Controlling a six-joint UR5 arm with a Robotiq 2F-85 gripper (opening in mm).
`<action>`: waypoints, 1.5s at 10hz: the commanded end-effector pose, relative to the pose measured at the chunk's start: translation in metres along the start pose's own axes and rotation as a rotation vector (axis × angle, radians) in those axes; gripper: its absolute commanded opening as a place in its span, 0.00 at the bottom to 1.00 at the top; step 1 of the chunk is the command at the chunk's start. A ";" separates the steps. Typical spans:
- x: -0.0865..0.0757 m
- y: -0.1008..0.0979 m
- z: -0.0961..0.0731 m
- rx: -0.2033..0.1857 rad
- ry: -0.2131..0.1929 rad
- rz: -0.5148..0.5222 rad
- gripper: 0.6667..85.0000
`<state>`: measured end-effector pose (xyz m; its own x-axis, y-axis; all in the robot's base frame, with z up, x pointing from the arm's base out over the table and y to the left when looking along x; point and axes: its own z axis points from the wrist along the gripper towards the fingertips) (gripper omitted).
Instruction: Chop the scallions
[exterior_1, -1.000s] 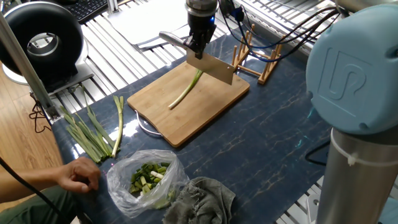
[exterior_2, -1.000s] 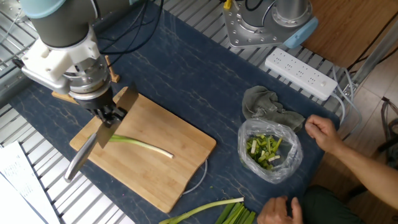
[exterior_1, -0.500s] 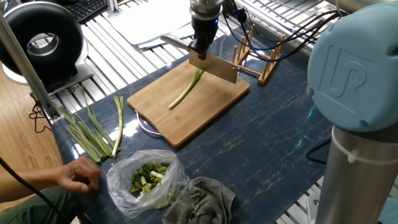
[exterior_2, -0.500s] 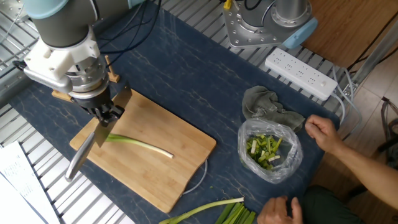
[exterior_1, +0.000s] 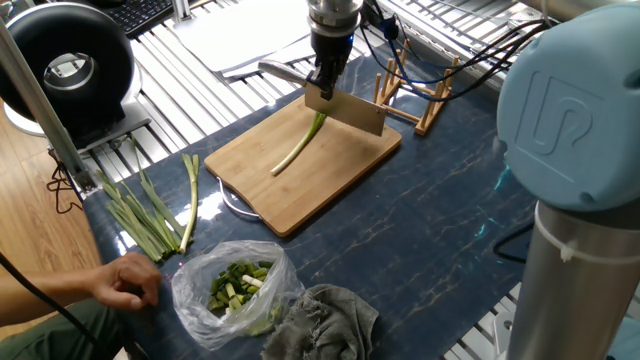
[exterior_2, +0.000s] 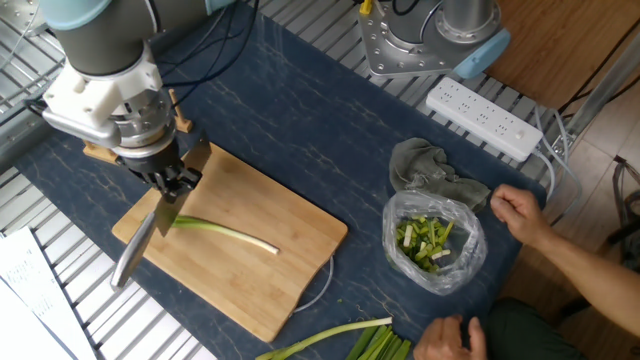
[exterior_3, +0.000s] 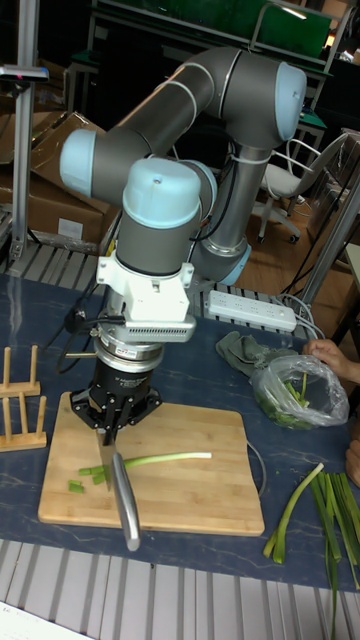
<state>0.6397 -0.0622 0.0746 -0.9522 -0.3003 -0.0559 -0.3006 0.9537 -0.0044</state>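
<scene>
Bamboo cutting board (exterior_2: 270, 260) sits left of centre in the other fixed view, bearing the scallions (exterior_2: 225, 232), one thin stalk; light, soft and apt to roll, best pinned near the pale end; the gripper (exterior_2: 170, 182) is clamped on the knife (exterior_2: 150, 228) above the green end.

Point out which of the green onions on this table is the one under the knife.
The single scallion lying on the cutting board, its green end beside the knife held in the pincer. The uncut bundle lies off the board; the chopped greens are bagged.
</scene>
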 end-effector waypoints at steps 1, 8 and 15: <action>-0.003 0.007 0.007 -0.015 -0.018 0.010 0.01; -0.037 0.018 0.016 -0.015 -0.103 0.043 0.01; -0.001 -0.049 -0.024 0.050 -0.068 -0.099 0.01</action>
<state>0.6608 -0.0997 0.0844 -0.9126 -0.3854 -0.1364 -0.3844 0.9225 -0.0350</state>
